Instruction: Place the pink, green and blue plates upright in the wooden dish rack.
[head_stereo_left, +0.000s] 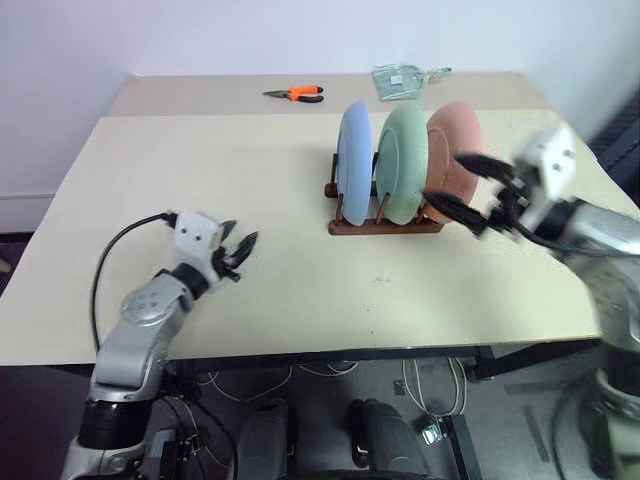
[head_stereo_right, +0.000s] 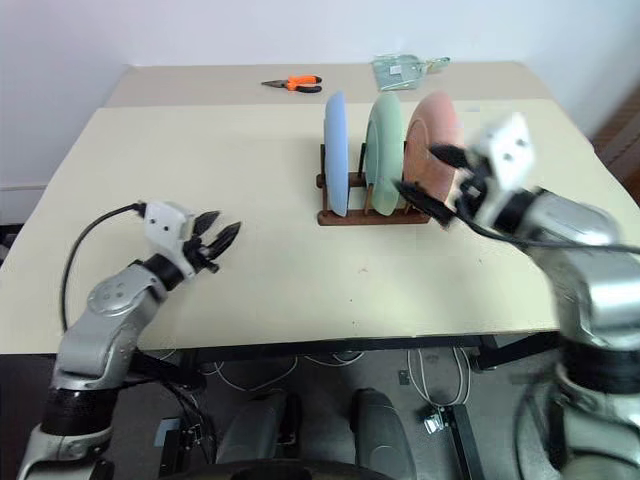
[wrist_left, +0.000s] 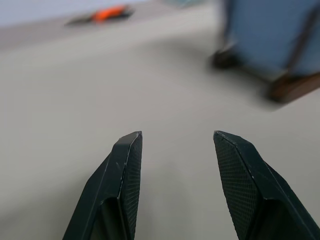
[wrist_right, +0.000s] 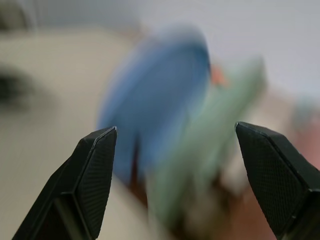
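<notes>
Standing on edge in the wooden dish rack (head_stereo_left: 385, 226) are all three plates: the blue plate (head_stereo_left: 353, 162) at the robot's left end, the green plate (head_stereo_left: 404, 163) in the middle, the pink plate (head_stereo_left: 452, 150) at the right end, each standing between the pegs with its faces turned left and right. The right hand (head_stereo_left: 468, 190) hangs just beside the pink plate with its fingers spread wide and nothing between them; I cannot tell whether a fingertip touches the rim. The left hand (head_stereo_left: 240, 252) sits low over the near left part of the table, well apart from the rack, its fingers parted and empty. Orange pliers (head_stereo_left: 297, 94) and a clear packet (head_stereo_left: 405, 79) lie at the far edge. To my eye the placing looks done; what remains is pulling the arms clear without knocking the pink plate.
</notes>
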